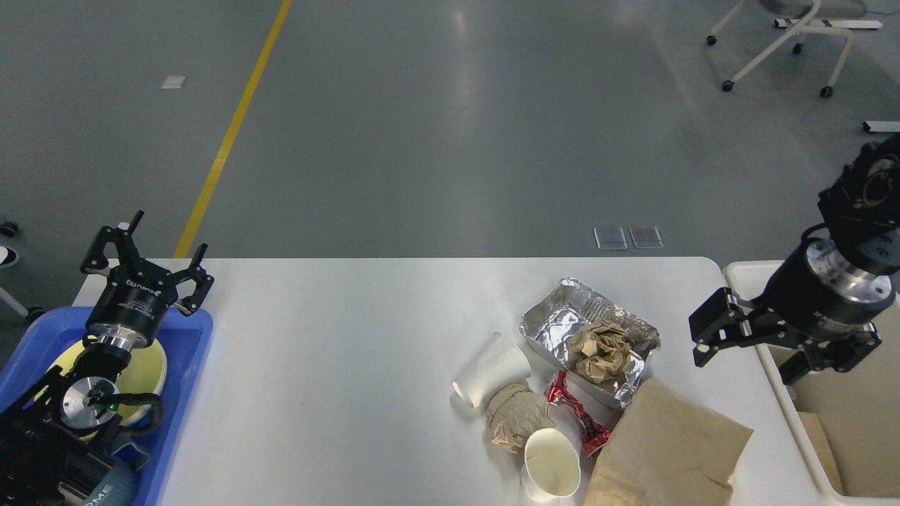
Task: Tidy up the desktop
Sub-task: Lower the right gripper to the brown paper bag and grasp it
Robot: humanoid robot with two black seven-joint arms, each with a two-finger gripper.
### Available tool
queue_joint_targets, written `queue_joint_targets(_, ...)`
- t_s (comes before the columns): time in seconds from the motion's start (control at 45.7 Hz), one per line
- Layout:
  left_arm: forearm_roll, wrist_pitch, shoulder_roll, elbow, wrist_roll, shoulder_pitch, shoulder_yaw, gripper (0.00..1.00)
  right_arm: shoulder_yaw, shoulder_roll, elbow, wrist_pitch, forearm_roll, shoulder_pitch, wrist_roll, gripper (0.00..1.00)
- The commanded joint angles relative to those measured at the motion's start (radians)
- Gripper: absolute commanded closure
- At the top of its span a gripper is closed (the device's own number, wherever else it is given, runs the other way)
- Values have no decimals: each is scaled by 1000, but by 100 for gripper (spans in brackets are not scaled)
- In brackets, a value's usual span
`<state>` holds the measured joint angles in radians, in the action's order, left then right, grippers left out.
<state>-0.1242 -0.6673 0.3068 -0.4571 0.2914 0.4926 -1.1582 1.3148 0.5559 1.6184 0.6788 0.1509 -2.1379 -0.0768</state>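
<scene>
Below me the desktop [337, 365] spreads smooth and glossy white, round-cornered. Near its right end sit a crinkled foil tray [562, 325] cradling crumpled brown paper [599, 349], two white paper cups and a flat brown bag [668, 450]. My right gripper [751, 355] hangs spread wide and empty; my left gripper [144, 256] likewise, above a blue plastic tray [190, 351]

You're looking at a lab or industrial test hall: wide bare grey floor [450, 126] w/ a yellow line [228, 133] painted across it, metal floor plates [628, 237], a wheeled chair base [780, 42], white desktop [351, 351] standing alone in open space
</scene>
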Motion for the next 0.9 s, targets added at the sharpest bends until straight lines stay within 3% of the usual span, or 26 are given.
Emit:
queue_joint_targets(0.0,0,0,0,0,0,0,0,4,-8,90,3,-22,27,64,0,0)
queue_joint_targets(0.087,0,0,0,0,0,0,0,4,-20,121,3,-71,38,153,2,2)
queue_joint_targets(0.328,0,0,0,0,0,0,0,4,-74,116,0,-376,85,415,34,1)
queue_joint_targets(0.481,0,0,0,0,0,0,0,4,-137,113,-17,-423,87,522,115,2)
queue_joint_targets(0.7,0,0,0,0,0,0,0,4,-157,101,-28,-596,87,654,118,3)
queue_joint_targets(0.875,0,0,0,0,0,0,0,4,-167,62,-29,-633,82,713,118,3)
